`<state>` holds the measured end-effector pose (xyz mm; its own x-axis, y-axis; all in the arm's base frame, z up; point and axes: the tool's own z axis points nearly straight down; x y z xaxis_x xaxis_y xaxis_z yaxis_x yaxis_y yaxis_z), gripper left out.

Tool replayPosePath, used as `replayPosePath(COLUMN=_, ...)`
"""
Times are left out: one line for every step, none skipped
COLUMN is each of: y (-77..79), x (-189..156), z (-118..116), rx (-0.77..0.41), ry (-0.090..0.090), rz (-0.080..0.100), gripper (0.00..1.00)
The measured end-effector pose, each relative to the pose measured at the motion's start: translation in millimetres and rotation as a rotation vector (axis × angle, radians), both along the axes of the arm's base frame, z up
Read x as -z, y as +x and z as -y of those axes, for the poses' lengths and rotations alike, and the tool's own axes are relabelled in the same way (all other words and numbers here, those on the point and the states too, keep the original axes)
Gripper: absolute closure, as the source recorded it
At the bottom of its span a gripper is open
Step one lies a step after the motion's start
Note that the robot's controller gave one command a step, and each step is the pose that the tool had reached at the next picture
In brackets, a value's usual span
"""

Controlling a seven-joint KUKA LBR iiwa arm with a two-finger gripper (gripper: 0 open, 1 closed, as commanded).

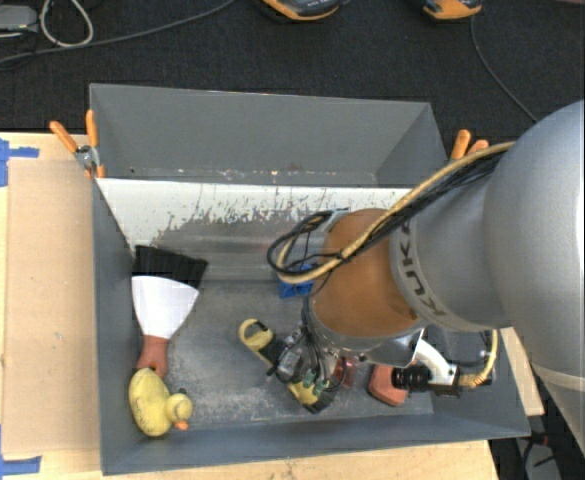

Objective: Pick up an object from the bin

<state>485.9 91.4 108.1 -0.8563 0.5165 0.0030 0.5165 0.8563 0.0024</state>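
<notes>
Describer: Bin (222, 400) of grey metal in the camera view, seen from above and a little to one side. A large silver arm (517, 238) reaches in from the right, with an orange cover (362, 283) at its wrist and black and yellow cables (372, 233) looped across it.

Listener: Where is the gripper?

Describer: The gripper (307, 368) sits low over the bin floor, close to the front wall and a little right of the middle. At its tip lies a small yellow-green piece (312, 396). I cannot tell whether the two touch. I also cannot make out whether the gripper is parted or closed, because the wrist hides much of it.

Listener: What lies around it?

Describer: Just left of the gripper is a small yellow loop (255, 333). Just right is a red object (385, 385), partly under the arm. A blue object (294, 288) peeks out behind the wrist. Well apart, on the left, lies a brush (162, 303) with black bristles, a white body and a reddish handle. A yellow rubber duck (157, 403) sits in the front left corner, right at the handle's end.
</notes>
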Motion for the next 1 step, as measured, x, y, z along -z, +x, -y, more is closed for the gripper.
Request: replayPosePath(y=0.6, x=-35.6, z=0.0, rx=-0.001, ry=0.000, rz=0.001, gripper=1.00)
